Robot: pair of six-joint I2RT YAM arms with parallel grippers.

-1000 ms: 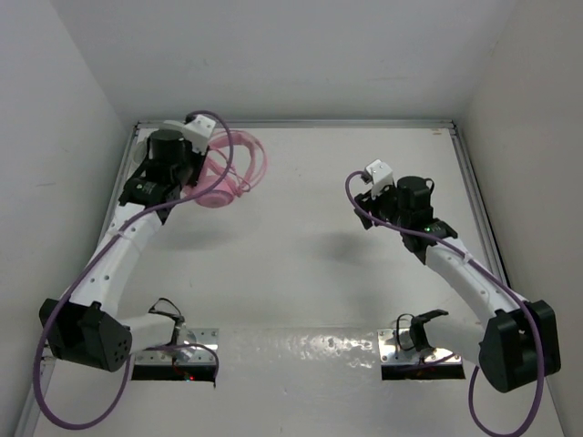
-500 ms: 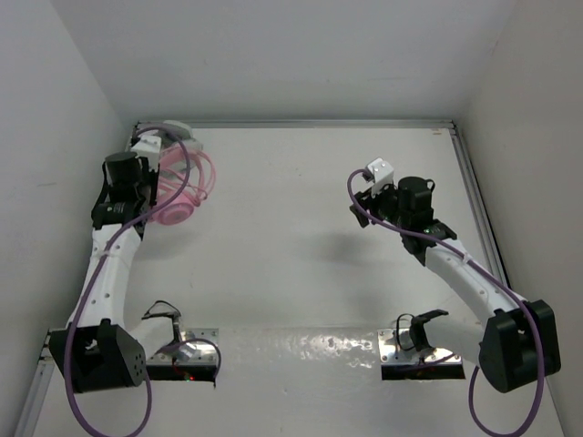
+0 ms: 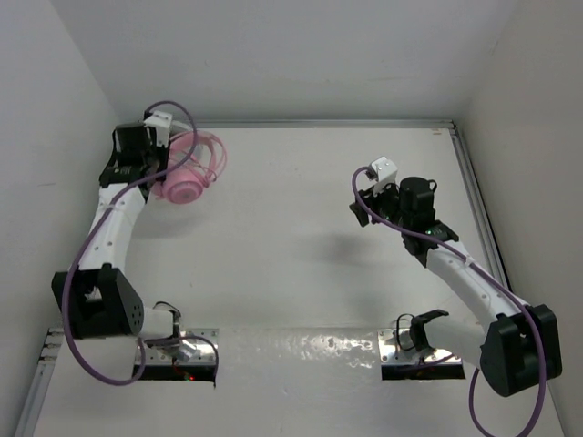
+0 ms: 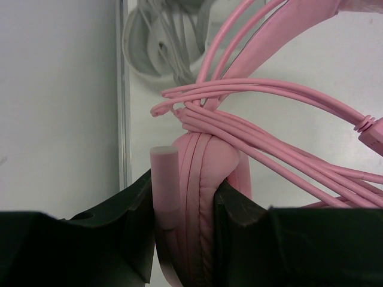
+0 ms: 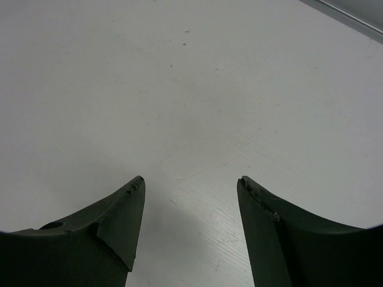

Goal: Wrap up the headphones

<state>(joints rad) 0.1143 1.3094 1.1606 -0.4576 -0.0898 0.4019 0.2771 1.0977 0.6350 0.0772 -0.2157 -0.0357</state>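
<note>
Pink headphones (image 4: 202, 164) clenched in left claw (image 4: 185, 186), right claw (image 5: 190, 180) spread wide above table (image 5: 179, 72)

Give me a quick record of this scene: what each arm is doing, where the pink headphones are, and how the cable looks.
left gripper: shut on the pink headphones, fingers clamping one padded earcup
right gripper: open, empty, above bare table
headphones position: far left corner of the table
cable: several strands gathered in a bundle at the top of the gripped earcup
other item: grey-white headphones just beyond the pink ones
</note>
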